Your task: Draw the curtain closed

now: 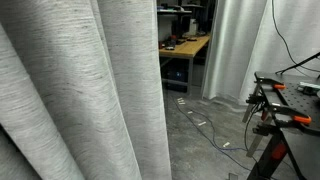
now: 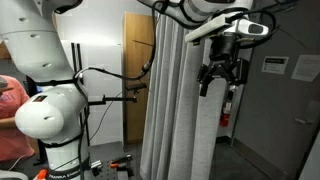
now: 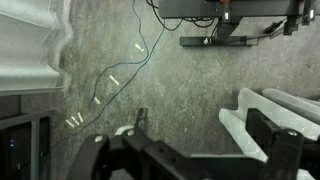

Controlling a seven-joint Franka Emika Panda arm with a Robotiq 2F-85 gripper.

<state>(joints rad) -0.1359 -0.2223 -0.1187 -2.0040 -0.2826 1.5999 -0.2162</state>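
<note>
Holding the claw (image 2: pixel 221 82) fully open and empty, just beside the curtain (image 2: pixel 178 110) edge. Risk: I pinch a thin fold only and the fabric slips out. Further down, the floor cable (image 3: pixel 128 70) may snag the hem.

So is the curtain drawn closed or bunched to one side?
Not closed: the curtain hangs gathered in deep folds, with the desk visible past its edge. The gripper is open near it.
</note>
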